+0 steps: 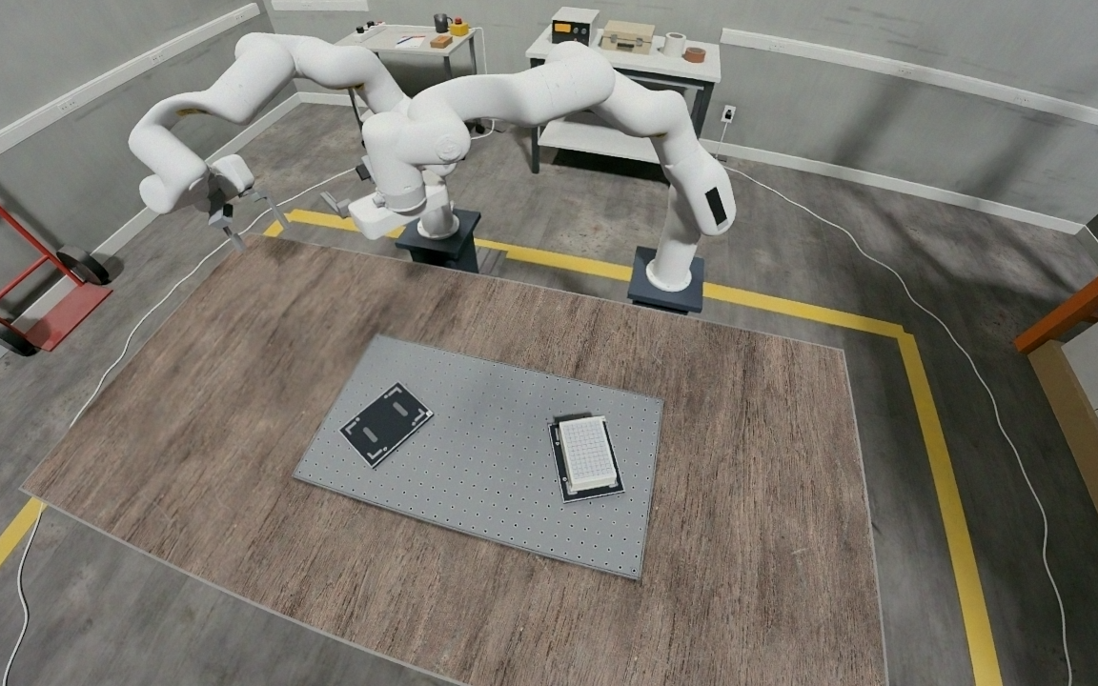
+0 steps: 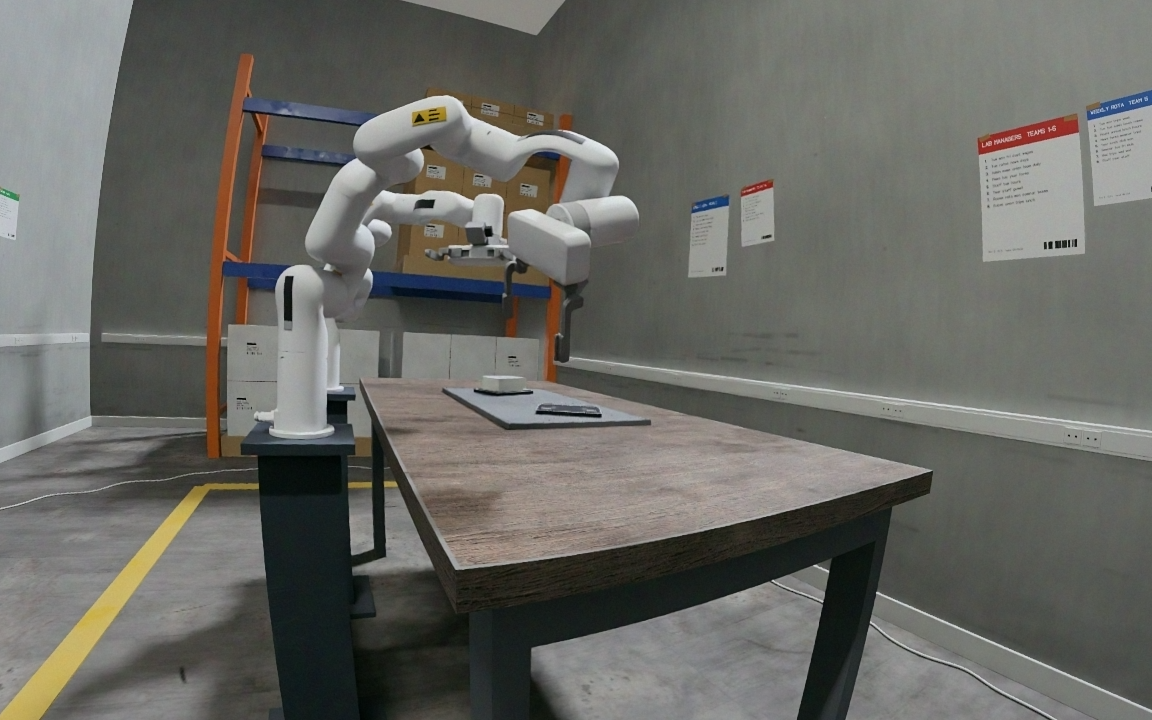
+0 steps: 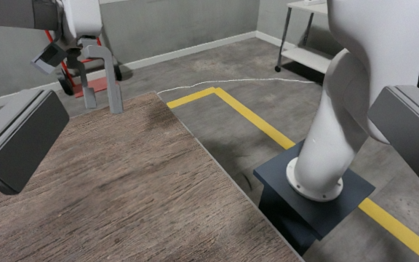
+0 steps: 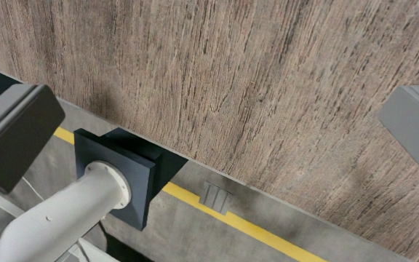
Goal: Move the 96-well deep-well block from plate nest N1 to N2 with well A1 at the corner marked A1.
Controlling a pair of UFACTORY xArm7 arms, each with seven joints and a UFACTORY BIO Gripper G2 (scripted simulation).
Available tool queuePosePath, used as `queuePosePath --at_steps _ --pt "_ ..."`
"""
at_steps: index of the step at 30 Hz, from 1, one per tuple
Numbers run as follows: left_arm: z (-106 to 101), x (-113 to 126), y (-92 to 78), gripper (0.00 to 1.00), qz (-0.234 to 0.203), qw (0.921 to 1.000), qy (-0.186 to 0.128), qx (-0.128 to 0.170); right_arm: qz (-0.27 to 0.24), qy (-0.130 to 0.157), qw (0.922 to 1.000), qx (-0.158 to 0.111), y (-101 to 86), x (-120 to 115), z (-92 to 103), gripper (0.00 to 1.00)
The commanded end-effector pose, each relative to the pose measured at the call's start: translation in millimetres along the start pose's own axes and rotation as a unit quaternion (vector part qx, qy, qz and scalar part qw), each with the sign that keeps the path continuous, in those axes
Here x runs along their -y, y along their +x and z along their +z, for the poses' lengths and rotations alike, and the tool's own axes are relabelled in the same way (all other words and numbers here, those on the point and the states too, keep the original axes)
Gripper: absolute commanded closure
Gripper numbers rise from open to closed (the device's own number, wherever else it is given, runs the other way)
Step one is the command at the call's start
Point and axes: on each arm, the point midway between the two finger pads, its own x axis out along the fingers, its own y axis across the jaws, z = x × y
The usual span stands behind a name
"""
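Observation:
The white deep-well block (image 1: 587,452) (image 2: 502,384) sits on the dark nest N1 (image 1: 561,465), at the right in the top view. Its well A1 is too small to make out. The dark nest N2 (image 1: 386,419) (image 2: 568,410) is empty, at the left in the top view, turned at a different angle. My left gripper (image 1: 346,186) (image 3: 217,138) is open and empty, above the arms' side table edge, far from the block. My right gripper (image 1: 260,232) (image 2: 535,331) (image 4: 214,136) is open and empty near the table's far left corner; it shows in the left wrist view (image 3: 103,105).
Both nests are on a grey perforated plate (image 1: 484,443) on the wooden table (image 1: 749,512) (image 2: 652,483). My left arm reaches across toward the right arm's base (image 1: 437,223) (image 3: 313,182), so the two grippers are fairly close together. Side benches stand behind the arms.

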Motion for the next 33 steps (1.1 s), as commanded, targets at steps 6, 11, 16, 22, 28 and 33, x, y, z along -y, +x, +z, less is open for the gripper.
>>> queuePosePath --at_steps 6,11,16,22,28,33 --pt "3.2 -0.2 -0.1 0.0 0.0 1.0 0.003 0.001 -0.001 -0.001 1.0 0.001 -1.5 -0.1 1.0 0.0" --pt "2.9 0.1 -1.1 0.0 0.001 1.0 0.002 -0.001 -0.001 -0.001 1.0 0.001 -1.5 -0.1 1.0 0.0" --pt "2.6 0.3 -2.3 0.0 0.001 1.0 0.002 -0.002 -0.001 -0.001 1.0 0.001 -1.5 -0.1 1.0 0.0" --pt "1.6 1.2 -6.4 0.0 0.003 1.0 -0.001 -0.008 -0.001 -0.001 1.0 0.001 -1.5 -0.1 1.0 0.0" --pt "0.0 2.7 -13.3 0.0 0.006 0.9998 -0.004 -0.017 -0.001 -0.001 1.0 0.001 -1.5 -0.1 1.0 0.0" --pt "-1.1 3.8 -17.9 0.0 0.008 0.9997 -0.006 -0.024 -0.001 -0.001 1.0 0.001 -1.5 -0.1 1.0 0.0"
